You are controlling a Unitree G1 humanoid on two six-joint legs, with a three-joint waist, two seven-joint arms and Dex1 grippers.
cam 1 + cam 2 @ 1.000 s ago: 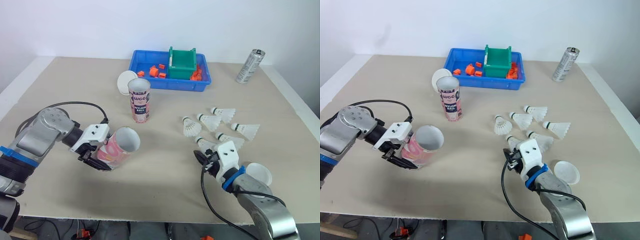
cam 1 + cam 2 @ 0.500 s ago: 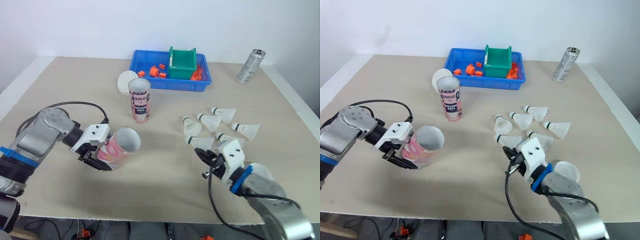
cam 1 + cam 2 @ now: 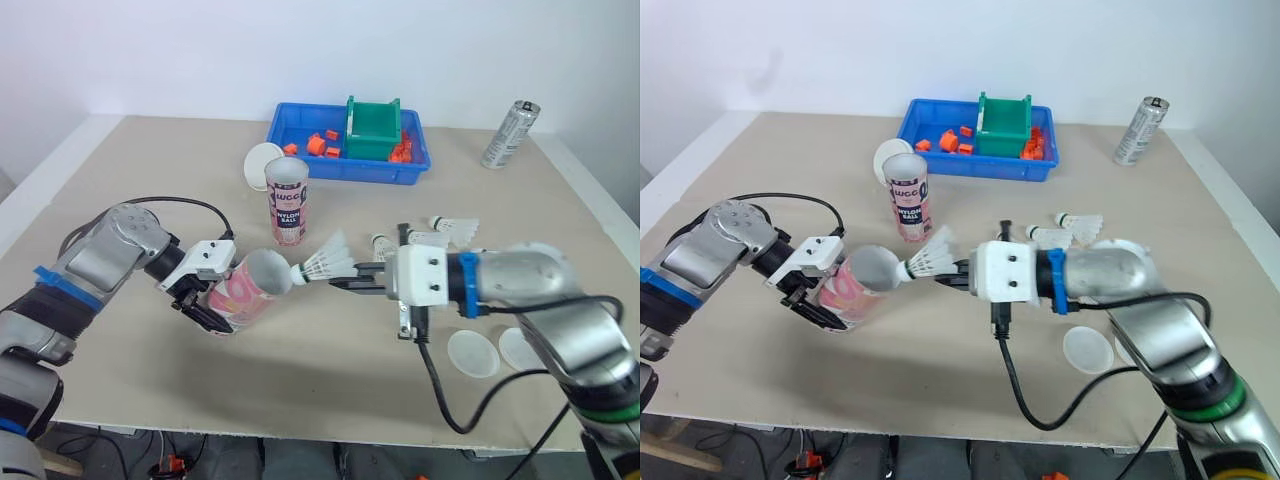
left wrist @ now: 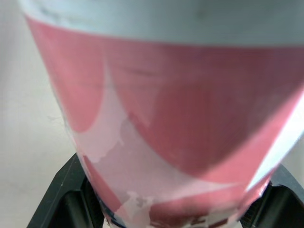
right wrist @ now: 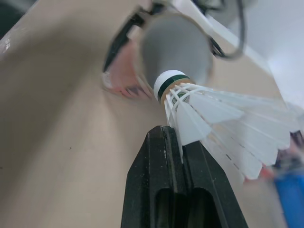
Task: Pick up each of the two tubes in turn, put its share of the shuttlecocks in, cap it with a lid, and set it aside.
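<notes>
The table top (image 3: pixel 150 180) is matt, smooth and beige. The tube (image 3: pixel 238 295) carries a pink printed wrap, slightly glossy and scuffed in places, probably over card. The shuttlecock (image 3: pixel 322 263) skirt is matt white. The tray (image 3: pixel 340 172) is glossy blue plastic. The can (image 3: pixel 509 133) is bare metal.

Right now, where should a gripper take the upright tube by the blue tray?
Mid-body, side-on, pinching across the round wall of the upright tube. It stands on end, mouth up, so a top grab would likely catch only thin rim. Come from the robot's left: the blue tray and a white lid sit behind it, and the held shuttlecock hangs front-right.
</notes>
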